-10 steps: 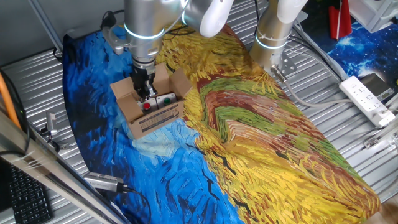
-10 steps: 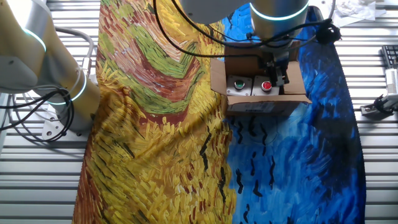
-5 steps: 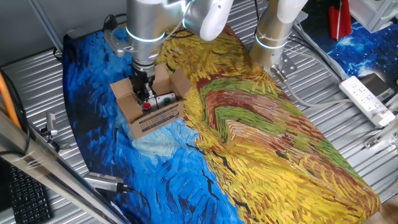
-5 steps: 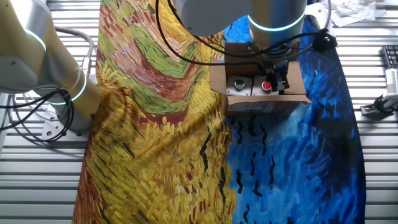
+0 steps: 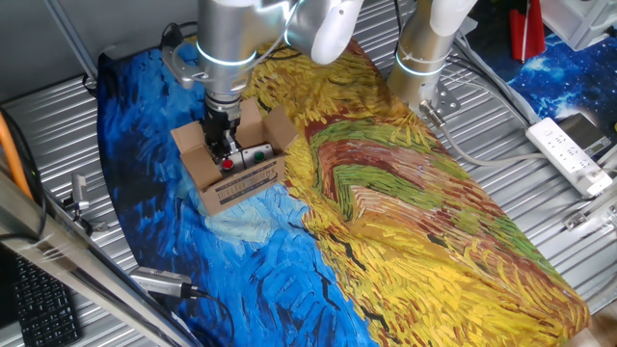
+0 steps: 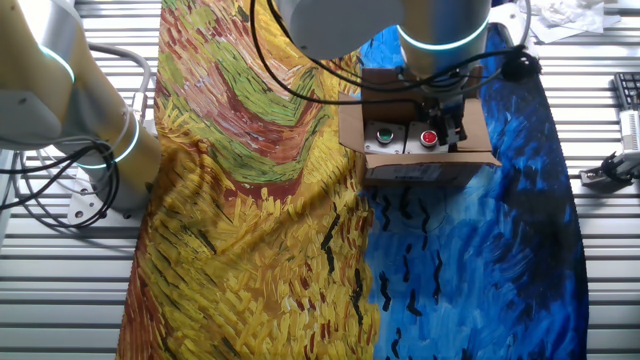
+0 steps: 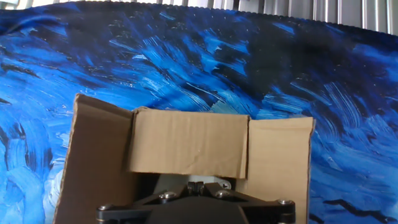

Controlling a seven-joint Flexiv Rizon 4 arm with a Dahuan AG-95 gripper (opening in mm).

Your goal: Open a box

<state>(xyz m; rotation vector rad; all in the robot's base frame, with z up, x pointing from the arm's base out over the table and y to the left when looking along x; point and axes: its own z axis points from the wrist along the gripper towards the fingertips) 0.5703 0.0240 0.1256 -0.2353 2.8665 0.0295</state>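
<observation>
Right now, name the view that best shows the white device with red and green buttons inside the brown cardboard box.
The other fixed view: both buttons of the device face it. One fixed view partly hides it behind the gripper; the hand view barely shows it.

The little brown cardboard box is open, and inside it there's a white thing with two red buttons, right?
Not quite. The small brown cardboard box is open, and the white thing inside does have two buttons, but only one is red; the other is green. The other fixed view shows both buttons clearly.
</observation>
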